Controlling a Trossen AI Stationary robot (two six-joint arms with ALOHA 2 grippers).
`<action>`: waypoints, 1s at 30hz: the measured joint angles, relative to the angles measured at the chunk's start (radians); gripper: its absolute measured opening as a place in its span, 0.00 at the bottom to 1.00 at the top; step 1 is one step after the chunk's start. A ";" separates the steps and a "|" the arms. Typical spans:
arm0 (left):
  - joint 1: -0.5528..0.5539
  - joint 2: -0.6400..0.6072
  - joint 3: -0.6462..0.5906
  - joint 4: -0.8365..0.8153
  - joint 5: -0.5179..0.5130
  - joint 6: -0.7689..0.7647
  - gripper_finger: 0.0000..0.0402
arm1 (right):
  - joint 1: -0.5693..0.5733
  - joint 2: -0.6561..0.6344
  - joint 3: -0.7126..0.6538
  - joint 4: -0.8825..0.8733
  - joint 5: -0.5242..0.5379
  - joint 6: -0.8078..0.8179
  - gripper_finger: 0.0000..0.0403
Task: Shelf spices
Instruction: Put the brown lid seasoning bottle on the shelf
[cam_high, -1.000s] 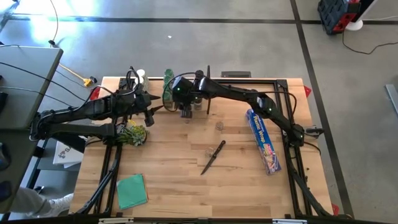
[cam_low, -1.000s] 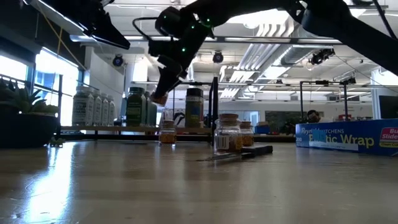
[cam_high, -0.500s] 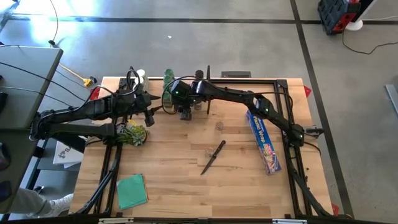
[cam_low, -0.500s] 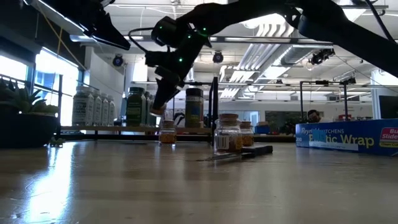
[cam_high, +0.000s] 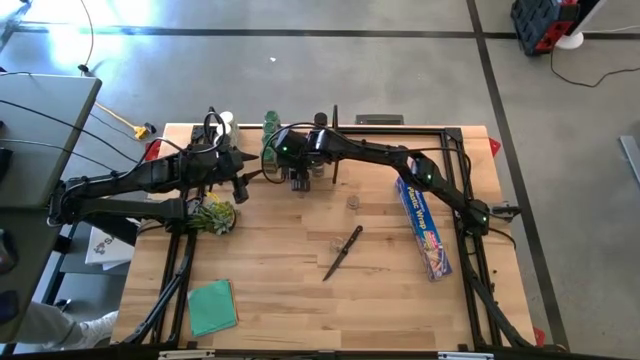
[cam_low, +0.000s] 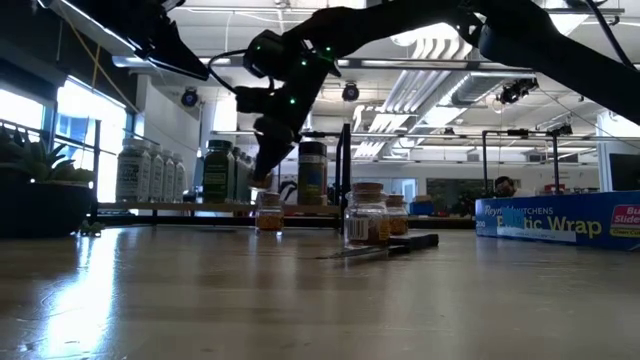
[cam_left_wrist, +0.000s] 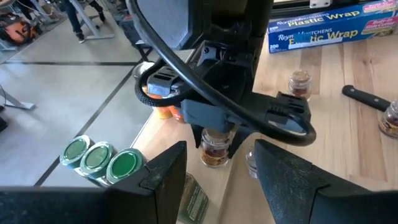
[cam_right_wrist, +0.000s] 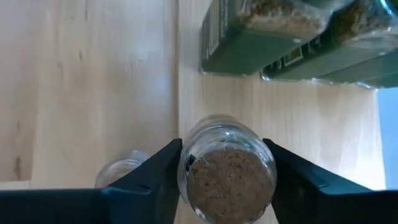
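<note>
A cork-topped spice jar (cam_right_wrist: 229, 171) is held upright between the right gripper (cam_left_wrist: 217, 144) jaws, just above the shelf (cam_right_wrist: 273, 112) at the counter's far edge — green-capped jars (cam_left_wrist: 99, 158) alongside. The left gripper (cam_high: 238, 183) is held nearby, jaws parted, empty.

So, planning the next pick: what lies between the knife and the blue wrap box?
In the high view, only bare tabletop lies between the knife and the wrap box; the nearest loose spice jar sits farther back.
</note>
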 joint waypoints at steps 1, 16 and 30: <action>0.000 0.000 0.000 0.000 0.000 0.000 0.46 | 0.000 0.000 0.000 -0.003 0.009 0.000 0.50; 0.000 0.000 0.000 -0.002 0.000 0.000 0.46 | 0.011 -0.005 0.002 0.027 0.104 -0.036 0.63; 0.000 0.000 0.000 -0.006 0.000 0.000 0.46 | 0.039 -0.028 0.003 0.010 0.205 -0.081 0.63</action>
